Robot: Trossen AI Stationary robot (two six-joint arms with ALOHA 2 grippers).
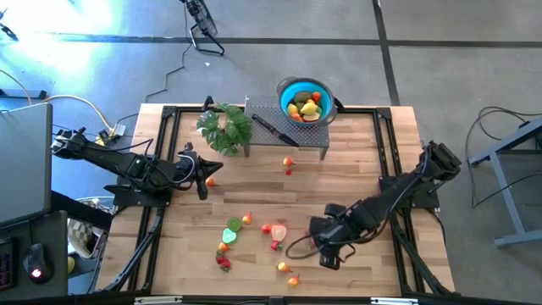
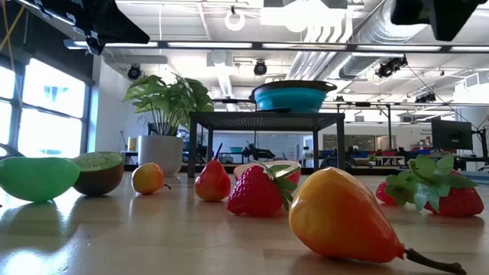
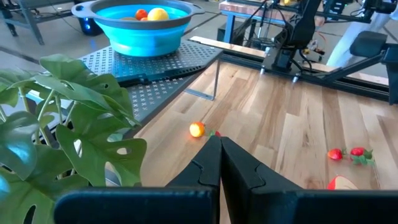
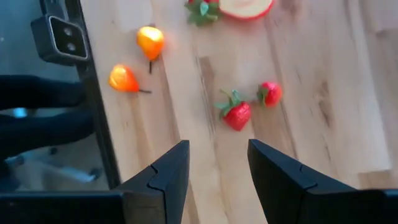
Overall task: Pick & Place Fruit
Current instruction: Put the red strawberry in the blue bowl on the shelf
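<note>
While both dark arms reach over the pale wooden plank table [image 1: 356,161], the round blue plastic bowl [image 1: 305,95] serves as the reference point: it sits on a black perforated metal stand [image 1: 292,135] at the table's far edge and already holds several small toy fruits, yellow, red and orange among them [image 1: 306,107]. Beside the stand, on the side away from the right arm, stands a bushy green leafy plant [image 1: 225,127], and a black-handled knife [image 1: 273,129] lies on the stand just beside the bowl. The left gripper [image 1: 203,180] sits near the plant, well short of the bowl; its fingers [image 3: 219,163] are pressed fully together and grip nothing. A small orange-yellow fruit [image 1: 289,161] lies on the table just in front of the stand. The right gripper [image 1: 329,256] hovers well apart from the bowl, over the table's near edge; its fingers [image 4: 174,163] stand partly apart with bare wood between them and no fruit held. Loose fruit remains scattered near that gripper, far from the bowl: three red strawberries [image 4: 237,113], two small orange pear-shaped pieces [image 4: 150,40], a halved red-rimmed piece [image 1: 278,230] and a green lime half [image 1: 231,235].
</note>
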